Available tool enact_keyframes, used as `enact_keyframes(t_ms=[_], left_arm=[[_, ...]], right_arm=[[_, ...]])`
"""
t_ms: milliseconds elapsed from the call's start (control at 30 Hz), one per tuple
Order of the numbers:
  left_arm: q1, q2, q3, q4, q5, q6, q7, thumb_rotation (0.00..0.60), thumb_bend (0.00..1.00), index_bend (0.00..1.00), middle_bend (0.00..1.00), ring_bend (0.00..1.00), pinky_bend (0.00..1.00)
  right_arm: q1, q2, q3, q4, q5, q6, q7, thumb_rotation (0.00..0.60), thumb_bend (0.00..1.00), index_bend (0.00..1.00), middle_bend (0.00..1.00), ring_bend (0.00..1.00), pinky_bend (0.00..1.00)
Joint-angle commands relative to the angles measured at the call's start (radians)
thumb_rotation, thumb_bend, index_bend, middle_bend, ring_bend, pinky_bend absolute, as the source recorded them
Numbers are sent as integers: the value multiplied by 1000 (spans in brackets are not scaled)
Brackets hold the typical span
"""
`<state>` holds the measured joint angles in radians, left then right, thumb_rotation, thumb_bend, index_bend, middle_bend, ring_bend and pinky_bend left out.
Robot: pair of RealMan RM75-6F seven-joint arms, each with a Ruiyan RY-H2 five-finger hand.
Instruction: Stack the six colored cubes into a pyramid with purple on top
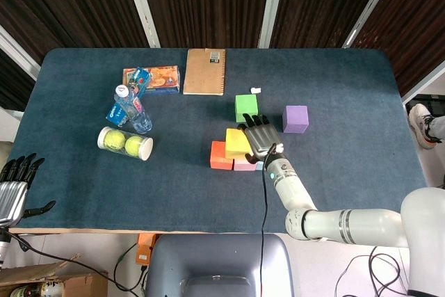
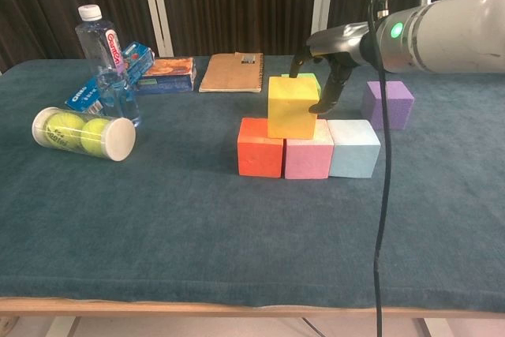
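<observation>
An orange cube (image 2: 260, 147), a pink cube (image 2: 308, 158) and a light blue cube (image 2: 354, 148) form a row on the table. The yellow cube (image 2: 292, 107) rests squarely across the orange and pink ones. My right hand (image 2: 327, 69) reaches over it from the right and grips it, fingers at its back top edge and thumb (image 2: 325, 99) against its right face. In the head view the right hand (image 1: 261, 138) covers the yellow cube's (image 1: 236, 142) right part. The green cube (image 1: 246, 108) sits just behind, the purple cube (image 1: 295, 119) to the right. My left hand (image 1: 15, 189) hangs open off the near left corner.
A clear tube of tennis balls (image 2: 82, 133) lies at the left, with a water bottle (image 2: 104, 61) and a blue pack behind it. A snack box (image 1: 151, 78) and a brown notebook (image 1: 205, 71) lie at the back. A small white scrap (image 1: 255, 90) lies near the green cube.
</observation>
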<state>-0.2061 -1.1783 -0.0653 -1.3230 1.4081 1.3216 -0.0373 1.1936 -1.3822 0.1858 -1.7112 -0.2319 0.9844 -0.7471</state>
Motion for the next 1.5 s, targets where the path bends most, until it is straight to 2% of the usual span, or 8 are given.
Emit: enact_keyframes(t_ms=[33, 267, 500, 1100, 1300, 1500], left_arm=[[0, 0, 0, 0, 1, 0, -1, 497, 146, 130, 46, 0, 87], [1, 0, 0, 4, 1, 0, -6, 497, 147, 130, 46, 0, 87], [0, -1, -1, 5, 0, -2, -6, 498, 147, 130, 46, 0, 87], [-2, -5, -2, 10, -5, -9, 0, 497, 147, 131, 46, 0, 87], [-1, -3, -2, 10, -3, -6, -5, 498, 146, 130, 46, 0, 87], [-1, -4, -2, 11, -3, -7, -5, 499, 146, 130, 46, 0, 87]], right_arm=[[4, -6, 0, 5, 5, 4, 0, 600, 266, 434, 0, 0, 0], [-5, -1, 9, -2, -21, 16, 22, 599, 266, 487, 0, 0, 0], [-22, 32, 21, -48, -61, 13, 56, 599, 266, 492, 0, 0, 0], [-3, 19, -15, -36, -68, -11, 34, 599, 266, 471, 0, 0, 0], [3, 14, -22, -31, -64, -5, 26, 599, 266, 452, 0, 0, 0], [8, 12, -26, -32, -53, -5, 19, 599, 266, 348, 0, 0, 0]])
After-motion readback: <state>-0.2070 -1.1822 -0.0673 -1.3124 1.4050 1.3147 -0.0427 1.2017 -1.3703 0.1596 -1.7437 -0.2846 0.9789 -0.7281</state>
